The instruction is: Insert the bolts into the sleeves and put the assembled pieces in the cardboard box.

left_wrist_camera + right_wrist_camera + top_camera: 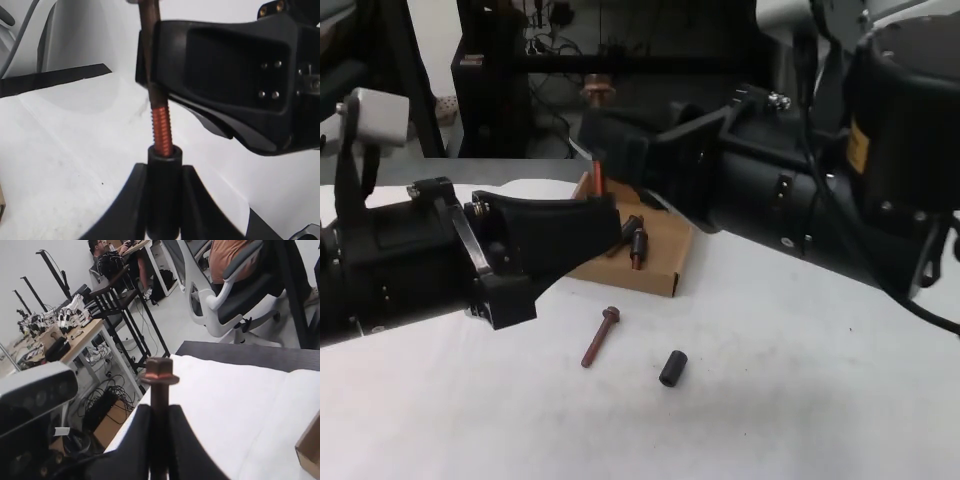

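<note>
- A black sleeve is pinched upright between the fingers of the left pincer, above the white-covered table.
- A copper-coloured bolt is clamped by the right pincer, whose fingers are pressed against the shank just beneath the flanged hexagonal head.
- In the left wrist view, the threaded end of this bolt is seen inside the mouth of the black sleeve. Most of the thread is exposed above the rim.
- In the high view, the two pincers are seen close together left of the frame's centre, at the left end of the cardboard box.
- The cardboard box is placed on the table at the middle of the frame. Assembled pieces, dark sleeves with reddish bolts, are seen lying in it; their number cannot be told.
- A loose bolt is laid on the table below the box in the frame, with its head towards the box.
- A loose sleeve is found to the lower right of the loose bolt, near it but apart.
</note>
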`<state>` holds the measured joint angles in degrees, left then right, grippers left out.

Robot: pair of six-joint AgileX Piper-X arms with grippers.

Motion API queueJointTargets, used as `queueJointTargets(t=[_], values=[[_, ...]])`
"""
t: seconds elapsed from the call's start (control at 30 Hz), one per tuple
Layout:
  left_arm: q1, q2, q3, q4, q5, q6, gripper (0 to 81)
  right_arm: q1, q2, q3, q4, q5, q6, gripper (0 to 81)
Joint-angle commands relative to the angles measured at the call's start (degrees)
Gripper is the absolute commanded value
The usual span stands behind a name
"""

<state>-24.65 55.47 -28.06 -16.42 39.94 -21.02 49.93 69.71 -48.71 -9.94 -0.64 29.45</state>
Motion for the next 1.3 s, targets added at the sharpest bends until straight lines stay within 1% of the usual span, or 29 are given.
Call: queueJointTargets(t=[0.0,0.13,0.5,0.6,0.83,1.2,1.23,1.27], values=[[0.0,-0.3,-0.2,-1.5,-1.1,0.0,1.7,2.1,-2.0,-0.5,1.4,-2.5,-1.1,0.4],[0.0,-0.3,-0.2,-1.5,-1.1,0.0,1.7,3.3,-2.0,-0.5,1.6,-1.7,-1.3,0.4],[0.0,-0.3,-0.2,-1.5,-1.3,0.4,1.7,3.2,-2.0,-0.5,3.0,-2.3,-1.5,0.4],[0.0,-0.3,-0.2,-1.5,-1.5,1.8,1.7,4.2,-2.0,-0.5,3.9,-2.3,-2.2,0.4],[0.0,-0.3,-0.2,-1.5,-2.6,1.8,1.7,6.6,-2.0,-0.5,6.1,-2.2,-3.9,0.4],[0.0,-0.3,-0.2,-1.5,-2.6,1.8,1.7,6.6,-2.0,-0.5,6.1,-2.2,-4.0,0.3],[0.0,-0.3,-0.2,-1.5,-2.6,1.8,1.7,6.6,-2.0,-0.5,6.1,-2.2,-4.1,0.7],[0.0,-0.3,-0.2,-1.5,-2.6,1.8,1.7,6.6,-2.0,-0.5,6.1,-2.2,-4.1,4.5]])
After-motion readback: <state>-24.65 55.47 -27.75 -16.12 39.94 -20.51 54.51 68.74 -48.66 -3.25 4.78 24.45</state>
